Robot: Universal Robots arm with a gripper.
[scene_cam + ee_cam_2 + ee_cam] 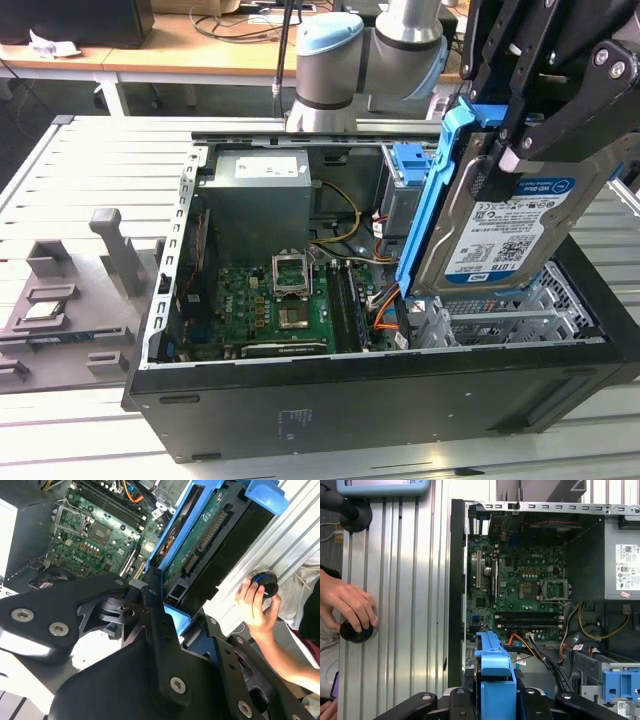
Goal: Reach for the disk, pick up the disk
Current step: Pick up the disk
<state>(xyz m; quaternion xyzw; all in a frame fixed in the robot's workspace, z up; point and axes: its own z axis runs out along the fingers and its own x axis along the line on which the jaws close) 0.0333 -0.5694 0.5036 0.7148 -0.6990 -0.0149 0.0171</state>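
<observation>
The disk [510, 225] is a silver hard drive with a white-and-blue label and blue side rails. It hangs tilted, lifted above the drive bay end of the open computer case [350, 405]. My gripper [505, 140] is shut on its upper edge, black linkages on either side. In the second wrist view the disk [210, 535] shows its green circuit side and blue rail, with the gripper [150, 605] clamped on it. In the first wrist view the disk's blue rail [495, 665] sits between the gripper's [495, 702] fingers, above the case.
Inside the case lie the motherboard [280, 300], a grey power supply [260, 190] and a blue latch on a grey cage [412, 165]. A grey fixture tray [60, 300] is at the exterior view's left. A person's hand [350, 605] rests on a black knob [355, 632] beside the case.
</observation>
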